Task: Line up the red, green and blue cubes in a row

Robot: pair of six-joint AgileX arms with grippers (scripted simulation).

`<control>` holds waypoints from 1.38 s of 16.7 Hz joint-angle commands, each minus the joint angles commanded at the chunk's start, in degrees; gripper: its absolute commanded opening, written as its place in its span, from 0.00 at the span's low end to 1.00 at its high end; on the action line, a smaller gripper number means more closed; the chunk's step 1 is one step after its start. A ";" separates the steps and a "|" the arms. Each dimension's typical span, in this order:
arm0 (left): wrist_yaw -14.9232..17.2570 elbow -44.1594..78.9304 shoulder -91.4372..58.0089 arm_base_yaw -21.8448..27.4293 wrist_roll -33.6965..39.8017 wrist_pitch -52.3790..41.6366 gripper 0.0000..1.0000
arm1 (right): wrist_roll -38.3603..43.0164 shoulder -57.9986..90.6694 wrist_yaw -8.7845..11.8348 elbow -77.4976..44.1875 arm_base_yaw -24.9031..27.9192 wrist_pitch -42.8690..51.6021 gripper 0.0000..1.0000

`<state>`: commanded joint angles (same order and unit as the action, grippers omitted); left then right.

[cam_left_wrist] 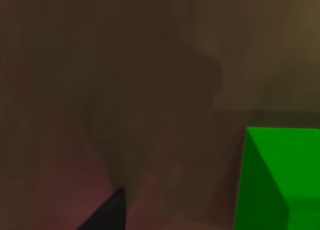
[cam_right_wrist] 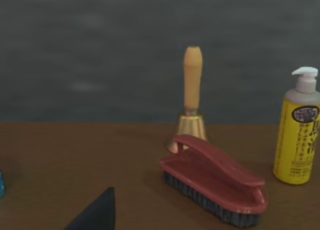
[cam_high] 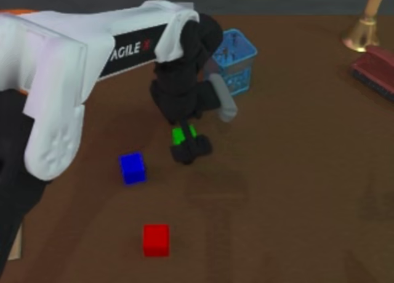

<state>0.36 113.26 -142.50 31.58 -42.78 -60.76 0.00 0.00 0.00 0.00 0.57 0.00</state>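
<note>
So the left gripper (cam_high: 186, 143) is down over the green cube (cam_high: 183, 134), which sits right between its fingers (cam_high: 200, 149). From the top view I honestly can't tell if they've pinched it or are just straddling it. The left wrist view only shows the cube at the edge and one dark fingertip. I'd say the green cube is the step in hand. The blue cube (cam_high: 132, 168) sits just beside the fingers, the red cube (cam_high: 156, 240) farther off past the blue. Next move calls for a firm grip, then setting green in line with those two. Count: three cubes, one of each colour. The right arm isn't visible from above; its wrist camera faces a bell (cam_right_wrist: 190, 110), a brush (cam_right_wrist: 212, 182) and a bottle (cam_right_wrist: 299, 135).
</note>
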 joint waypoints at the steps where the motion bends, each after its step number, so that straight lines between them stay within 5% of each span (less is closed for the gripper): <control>1: 0.00 0.00 0.00 0.00 0.00 0.00 0.70 | 0.00 0.00 0.00 0.00 0.00 0.00 1.00; 10: 0.00 0.00 0.00 0.00 0.00 0.00 0.02 | 0.00 0.00 0.00 0.00 0.00 0.00 1.00; 23: 0.42 3.59 1.70 -0.58 0.50 -4.92 0.00 | 0.00 0.00 0.00 0.00 0.00 0.00 1.00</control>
<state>0.78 116.85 -140.80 30.99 -42.29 -65.68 0.00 0.00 0.00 0.00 0.57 0.00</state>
